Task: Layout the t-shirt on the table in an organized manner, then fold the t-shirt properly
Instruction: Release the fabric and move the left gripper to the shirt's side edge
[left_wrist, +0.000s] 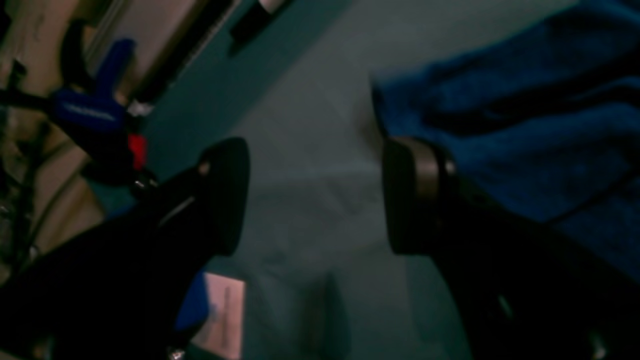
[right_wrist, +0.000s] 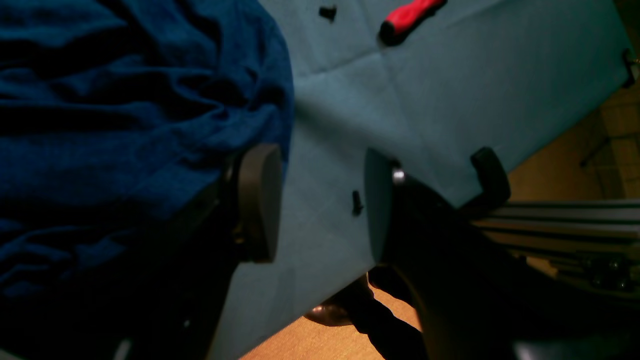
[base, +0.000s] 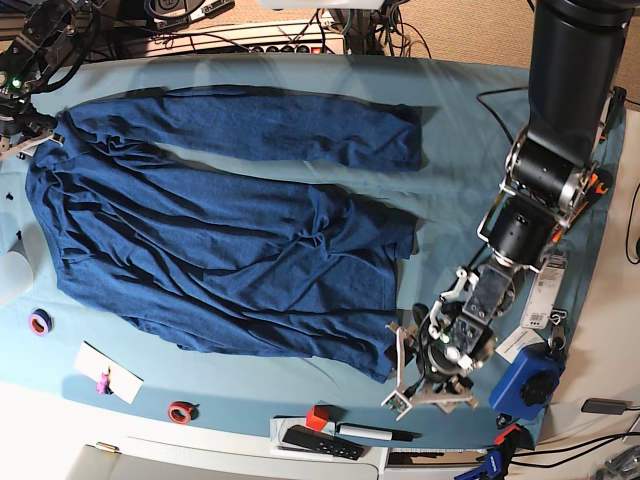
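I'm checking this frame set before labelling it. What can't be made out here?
- Left wrist view: blur smears the t-shirt edge; whether it touches the left gripper is unclear.
- Base view: the right gripper, at the picture's edge, is too small to read.
- Right wrist view: the dark gripper body hides the shirt's lower part.

A: Is there any text you can read here?
B: No. The blue clamp (left_wrist: 90, 112) and the white tag (base: 545, 290) carry printing, but it is too blurred.
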